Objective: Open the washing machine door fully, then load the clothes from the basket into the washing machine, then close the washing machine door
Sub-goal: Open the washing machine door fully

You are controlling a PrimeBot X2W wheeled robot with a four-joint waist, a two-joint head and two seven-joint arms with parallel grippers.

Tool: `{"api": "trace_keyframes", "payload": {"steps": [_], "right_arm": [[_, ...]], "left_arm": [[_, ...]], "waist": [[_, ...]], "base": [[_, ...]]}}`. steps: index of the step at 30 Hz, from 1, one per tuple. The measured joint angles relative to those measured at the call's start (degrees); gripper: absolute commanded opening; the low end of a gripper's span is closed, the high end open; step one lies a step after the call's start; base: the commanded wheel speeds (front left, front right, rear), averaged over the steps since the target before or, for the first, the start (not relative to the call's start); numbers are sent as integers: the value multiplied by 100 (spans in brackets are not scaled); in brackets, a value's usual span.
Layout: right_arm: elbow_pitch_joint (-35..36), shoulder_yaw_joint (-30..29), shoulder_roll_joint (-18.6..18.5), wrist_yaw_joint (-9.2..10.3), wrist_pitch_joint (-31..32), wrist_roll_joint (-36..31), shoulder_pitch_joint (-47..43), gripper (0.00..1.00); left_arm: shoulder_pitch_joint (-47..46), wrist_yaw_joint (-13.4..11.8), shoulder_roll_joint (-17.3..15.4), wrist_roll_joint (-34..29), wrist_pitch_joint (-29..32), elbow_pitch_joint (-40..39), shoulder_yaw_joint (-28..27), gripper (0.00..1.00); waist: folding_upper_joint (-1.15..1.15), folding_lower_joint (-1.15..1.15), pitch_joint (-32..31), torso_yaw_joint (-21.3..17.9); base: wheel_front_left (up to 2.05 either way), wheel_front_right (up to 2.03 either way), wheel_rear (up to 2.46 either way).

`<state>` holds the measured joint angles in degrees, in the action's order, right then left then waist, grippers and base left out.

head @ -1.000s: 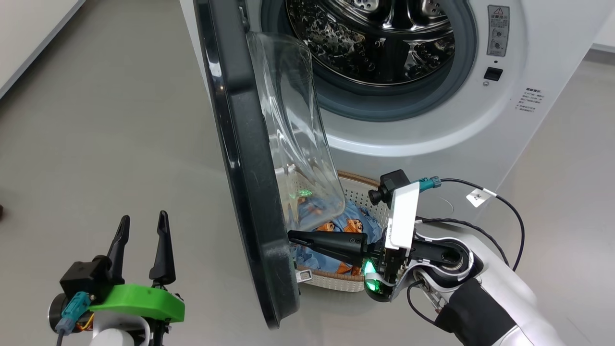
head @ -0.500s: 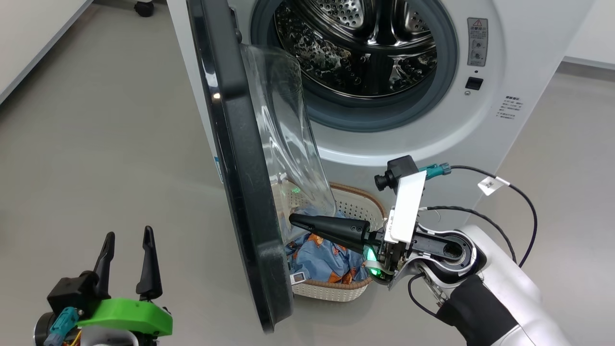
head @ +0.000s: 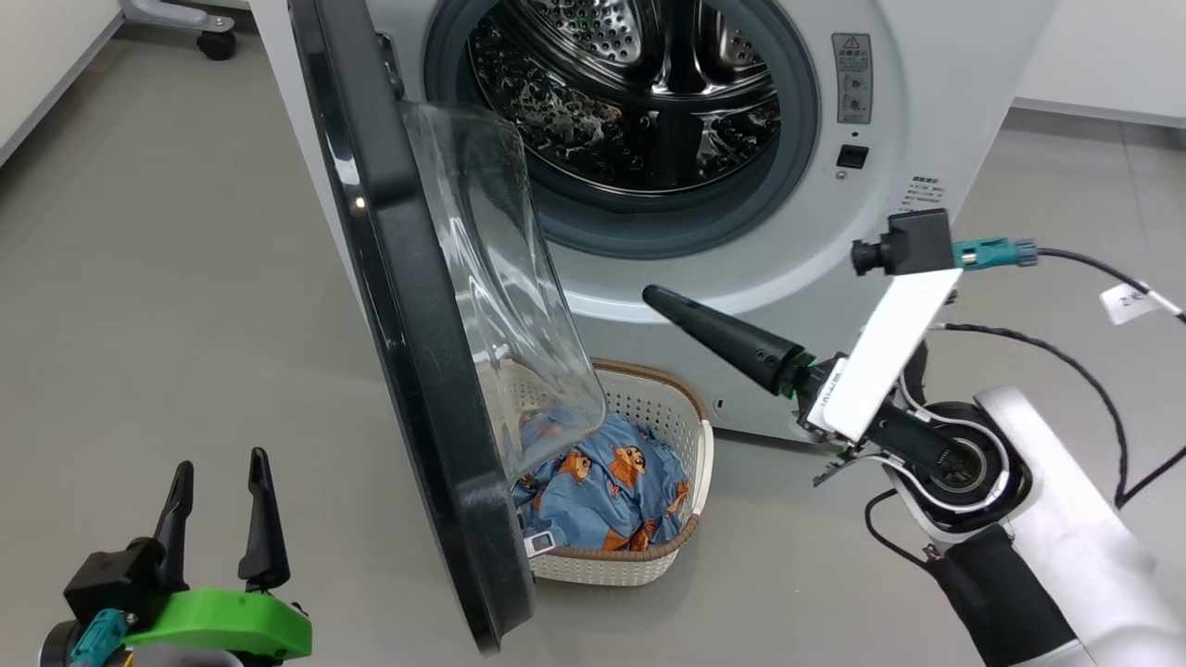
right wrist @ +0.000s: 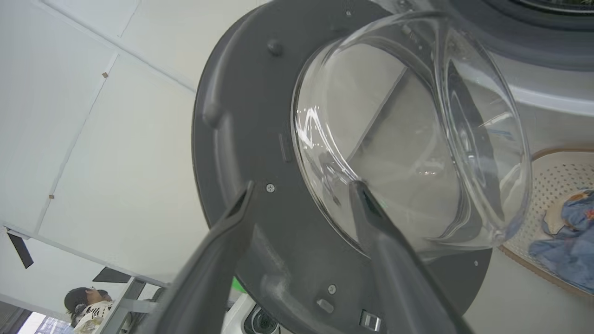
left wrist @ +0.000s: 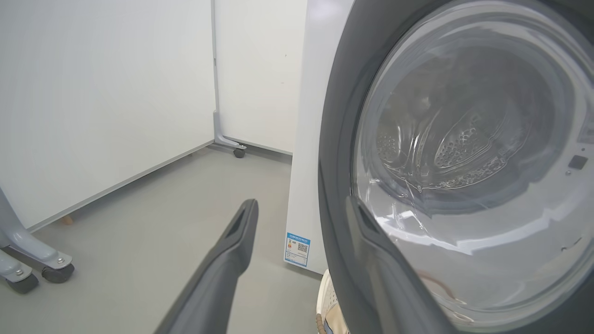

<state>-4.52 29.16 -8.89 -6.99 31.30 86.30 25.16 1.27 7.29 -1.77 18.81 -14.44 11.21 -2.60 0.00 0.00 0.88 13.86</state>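
Note:
The washing machine (head: pixel 927 102) stands with its steel drum (head: pixel 630 93) exposed. The washing machine door (head: pixel 398 306) swings out toward me, seen edge-on, its glass bowl facing right. Below it on the floor sits the basket (head: pixel 602 567), holding the blue printed clothes (head: pixel 602 482). My right gripper (head: pixel 653 298) hangs in front of the machine, above the basket, pointing at the door's inner side. In the right wrist view this gripper (right wrist: pixel 302 188) is open and empty before the door (right wrist: pixel 241 116). My left gripper (head: pixel 220 463) is open and empty, left of the door (left wrist: pixel 338 139).
White partition panels on casters (left wrist: pixel 239 152) stand left of the machine. A grey wheeled leg (left wrist: pixel 28 269) sits at the near left. A person (right wrist: pixel 88 301) shows far behind the door. Bare grey floor lies left of the door. Cables trail from my right wrist (head: pixel 1066 269).
My right gripper has left the door's lower inner edge over the basket, risen up and to the right, and opened. The head camera has shifted. The left gripper holds still.

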Motion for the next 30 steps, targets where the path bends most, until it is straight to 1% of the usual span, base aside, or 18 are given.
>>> {"api": "trace_keyframes", "payload": {"steps": [4,6,10,11,12,14,16,17,24,28,30], "right_arm": [[323,-70,-330,0,-524,-684,-24,100],[450,-93,-581,0,-855,-1141,-63,100],[510,-156,-1026,0,-1511,-1791,-351,100],[545,-158,-1187,0,-1897,-2132,-474,100],[545,-158,-1187,0,-1897,-2132,-474,100],[552,-158,-1381,0,-2306,-2570,-504,100],[543,-185,-1512,-1,-2711,-2849,-560,100],[514,-192,-1618,-1,-3086,-3100,-686,100],[142,-221,-1873,-1,-4162,-3729,-1235,100],[-168,-416,-1970,-1,-4749,-3962,-1626,100],[-337,-525,-1972,-1,-4765,-4040,-1810,100]], "left_arm": [[1,0,1,0,0,-8,-12,100],[0,0,-1,0,0,-10,-2,100],[0,0,0,0,0,-12,19,100],[1,0,0,0,0,-19,3,100],[1,0,0,0,0,-19,3,100],[7,0,1,0,0,-38,-59,100],[33,0,-4,0,0,-56,-136,100],[86,0,-7,0,0,-62,-153,100],[148,0,-7,-2,0,-90,-259,100],[180,0,-5,-9,0,-91,-259,100],[214,0,-5,-9,0,-92,-275,100]], "waist": [[0,0,-2,-104],[0,0,-9,-145],[0,0,-15,-173],[0,0,-20,-184],[0,0,-20,-184],[0,0,-25,-202],[0,0,-31,-237],[0,0,-37,-275],[0,0,-48,-409],[0,0,-66,-446],[0,0,-76,-460]], "base": [[0,0,0],[0,0,0],[0,0,0],[0,0,0],[0,0,0],[0,0,0],[0,0,0],[0,0,0],[0,0,0],[0,0,0],[0,0,0]]}}
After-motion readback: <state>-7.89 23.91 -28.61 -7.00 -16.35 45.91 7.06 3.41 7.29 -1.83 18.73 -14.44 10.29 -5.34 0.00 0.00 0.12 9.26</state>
